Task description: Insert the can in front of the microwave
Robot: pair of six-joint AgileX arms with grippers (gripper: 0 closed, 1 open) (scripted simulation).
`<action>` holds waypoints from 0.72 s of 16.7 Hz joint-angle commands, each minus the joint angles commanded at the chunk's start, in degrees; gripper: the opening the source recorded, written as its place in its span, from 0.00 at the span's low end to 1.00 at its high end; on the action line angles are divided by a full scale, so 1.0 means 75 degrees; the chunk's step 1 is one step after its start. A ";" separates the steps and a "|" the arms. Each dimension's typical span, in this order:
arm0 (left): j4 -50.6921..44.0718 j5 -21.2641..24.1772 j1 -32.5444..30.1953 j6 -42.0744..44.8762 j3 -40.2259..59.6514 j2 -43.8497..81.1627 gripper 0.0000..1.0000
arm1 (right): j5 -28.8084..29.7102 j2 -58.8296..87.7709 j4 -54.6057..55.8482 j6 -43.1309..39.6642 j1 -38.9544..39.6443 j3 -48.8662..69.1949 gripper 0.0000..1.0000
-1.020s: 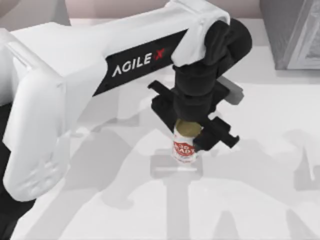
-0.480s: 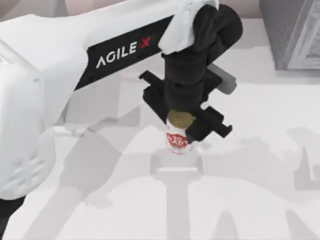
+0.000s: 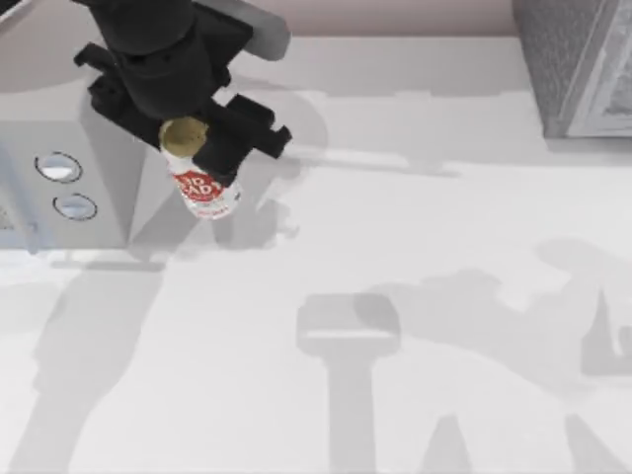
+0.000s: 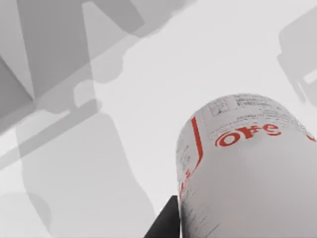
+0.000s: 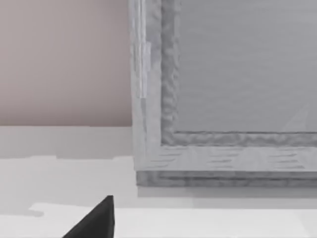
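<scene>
The microwave (image 3: 64, 183) is cut off by the top view's left edge, so just its right end with two round knobs shows, and the left arm's dark wrist covers part of its top. A darker speckled grey box (image 3: 578, 64) is cropped at the far right corner; the right wrist view looks at its framed grey panel, with one dark fingertip (image 5: 94, 220) of the right claw at the picture's edge (whether that claw is open or closed cannot be told). The left claw (image 3: 193, 148) reaches straight down near the microwave's right end, clamped on the can (image 3: 200, 183), whose gold top sits between the fingers. The can hangs slightly tilted, just beside the microwave's knob panel, above the white surface (image 3: 415, 296). In the left wrist view the can's label is close up, with one dark finger (image 4: 166, 223) against it.
</scene>
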 joint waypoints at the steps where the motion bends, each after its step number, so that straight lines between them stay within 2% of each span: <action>1: -0.0021 0.0008 0.0228 0.0076 -0.0185 -0.0295 0.00 | 0.0000 0.0000 0.0000 0.0000 0.0000 0.0000 1.00; 12: 0.0265 0.0105 0.2735 0.0731 -0.2678 -0.2576 0.00 | 0.0000 0.0000 0.0000 0.0000 0.0000 0.0000 1.00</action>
